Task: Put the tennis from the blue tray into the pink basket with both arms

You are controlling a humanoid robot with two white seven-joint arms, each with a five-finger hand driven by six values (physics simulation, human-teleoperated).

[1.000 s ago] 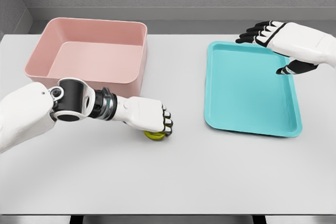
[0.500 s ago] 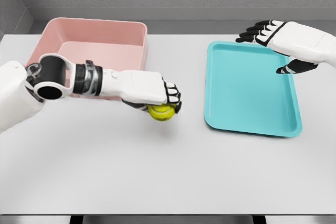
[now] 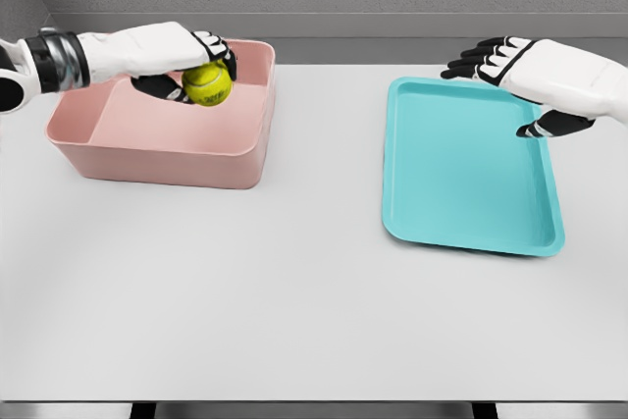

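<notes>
I have the tennis ball point(image 3: 207, 83) gripped in the left hand point(image 3: 177, 56), fingers curled over its top and sides, and it hangs above the open pink basket point(image 3: 157, 159) near the worktop's far-left corner, toward the basket's right half. I judge this to be the drop step: the carry looks done and only the release is left. What I need next is to uncurl the fingers so the ball falls inside the walls, perhaps lowering a little first so it doesn't bounce out. The right hand point(image 3: 530, 80) holds nothing, fingers spread, over the far-right part of the blue tray point(image 3: 461, 233), which sits bare toward the worktop's right edge.
</notes>
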